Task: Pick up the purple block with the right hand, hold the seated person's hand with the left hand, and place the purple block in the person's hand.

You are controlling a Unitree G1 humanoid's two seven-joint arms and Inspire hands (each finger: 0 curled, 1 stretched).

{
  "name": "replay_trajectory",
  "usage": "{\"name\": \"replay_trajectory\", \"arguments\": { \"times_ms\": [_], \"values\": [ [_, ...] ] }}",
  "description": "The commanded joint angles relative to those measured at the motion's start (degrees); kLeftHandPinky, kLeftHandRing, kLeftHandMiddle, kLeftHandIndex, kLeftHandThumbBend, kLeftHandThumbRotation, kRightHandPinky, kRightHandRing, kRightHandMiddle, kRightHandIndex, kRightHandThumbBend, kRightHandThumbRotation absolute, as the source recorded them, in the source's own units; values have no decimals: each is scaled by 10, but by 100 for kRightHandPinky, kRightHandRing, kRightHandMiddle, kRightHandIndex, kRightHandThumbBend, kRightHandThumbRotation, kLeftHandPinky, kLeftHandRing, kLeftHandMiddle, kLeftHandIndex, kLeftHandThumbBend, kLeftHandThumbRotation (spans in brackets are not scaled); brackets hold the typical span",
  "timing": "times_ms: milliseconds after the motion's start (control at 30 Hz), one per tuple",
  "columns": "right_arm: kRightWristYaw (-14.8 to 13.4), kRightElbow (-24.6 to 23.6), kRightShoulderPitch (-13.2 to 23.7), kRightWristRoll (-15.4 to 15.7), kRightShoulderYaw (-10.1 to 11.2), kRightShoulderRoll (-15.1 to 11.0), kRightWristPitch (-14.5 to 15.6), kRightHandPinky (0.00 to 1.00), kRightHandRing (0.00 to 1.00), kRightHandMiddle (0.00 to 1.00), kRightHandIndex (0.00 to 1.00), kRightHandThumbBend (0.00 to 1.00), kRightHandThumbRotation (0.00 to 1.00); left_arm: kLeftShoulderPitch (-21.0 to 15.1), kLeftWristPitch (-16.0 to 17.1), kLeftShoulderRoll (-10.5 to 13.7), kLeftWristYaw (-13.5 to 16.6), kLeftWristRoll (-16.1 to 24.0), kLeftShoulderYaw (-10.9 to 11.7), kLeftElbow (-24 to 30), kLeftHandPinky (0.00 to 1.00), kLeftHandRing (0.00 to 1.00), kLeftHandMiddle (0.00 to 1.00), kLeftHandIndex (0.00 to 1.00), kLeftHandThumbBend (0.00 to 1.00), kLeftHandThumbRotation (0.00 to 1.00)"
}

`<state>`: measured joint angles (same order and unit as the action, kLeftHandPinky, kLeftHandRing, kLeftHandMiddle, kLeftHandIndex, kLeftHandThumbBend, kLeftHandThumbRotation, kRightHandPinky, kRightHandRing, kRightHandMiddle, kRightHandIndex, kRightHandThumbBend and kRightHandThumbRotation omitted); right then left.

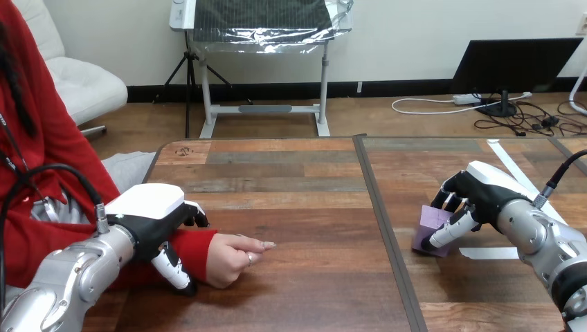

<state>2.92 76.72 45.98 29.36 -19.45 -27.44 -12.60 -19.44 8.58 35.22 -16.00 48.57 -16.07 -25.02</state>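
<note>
The purple block (pixel 434 230) rests on the right half of the wooden table (pixel 304 200). My right hand (pixel 471 197) is over it, fingers and thumb curled round its sides. At the left, the person's hand (pixel 232 257) lies on the table, loosely closed, with a red sleeve behind it. My left hand (pixel 156 221) sits over the person's wrist, its thumb curled down in front of the sleeve and its fingers behind it.
A dark seam (pixel 387 235) runs down the table between its two halves. Strips of white tape (pixel 509 166) lie on the right half, one just right of the block.
</note>
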Motion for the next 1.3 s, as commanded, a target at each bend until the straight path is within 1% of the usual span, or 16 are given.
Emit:
{"name": "replay_trajectory", "arguments": {
  "times_ms": [0,100,233,433,600,700,800,900,1000,1167,1267],
  "values": [
    [-10,-17,42,-5,10,-9,-2,45,49,53,53,77,0,-29,-7,16,1,3,-12,-12,72,77,79,77,100,25],
    [-12,-18,41,-4,9,-10,-3,45,50,54,53,77,0,-27,-7,17,2,2,-12,-10,70,76,78,76,100,25],
    [-12,-17,40,-6,11,-9,-1,46,51,54,53,77,0,-26,-15,16,-3,-2,-11,-8,68,75,77,75,100,24],
    [-13,-18,40,-7,12,-8,0,48,52,55,53,78,0,-25,-36,14,-20,-3,-15,-1,63,73,76,74,98,19],
    [-13,-17,39,-8,13,-8,-2,49,53,55,53,78,0,-27,-37,15,-21,-6,-20,-7,61,71,74,73,96,16],
    [-13,-17,39,-9,14,-8,-1,49,52,55,53,78,0,-28,-38,15,-28,-14,-20,-6,60,69,73,71,94,13],
    [-12,-17,38,-11,15,-8,-4,49,53,55,53,78,0,-29,-44,16,-43,-19,-21,-3,59,68,71,69,93,10],
    [-12,-18,38,-10,14,-9,-8,49,52,55,53,78,0,-29,-50,12,-56,-31,-17,-3,59,67,70,68,92,7],
    [-12,-18,38,-9,12,-8,-5,49,52,55,53,78,0,-29,-53,12,-62,-38,-19,-2,57,64,68,66,90,5],
    [-11,-19,38,-11,14,-8,-4,48,52,55,53,77,0,-26,-57,11,-72,-51,-17,5,49,57,63,63,88,2],
    [-16,-20,36,-7,10,-9,-8,49,52,55,53,77,0,-25,-60,11,-76,-57,-18,7,44,52,59,61,86,1]
  ]
}}
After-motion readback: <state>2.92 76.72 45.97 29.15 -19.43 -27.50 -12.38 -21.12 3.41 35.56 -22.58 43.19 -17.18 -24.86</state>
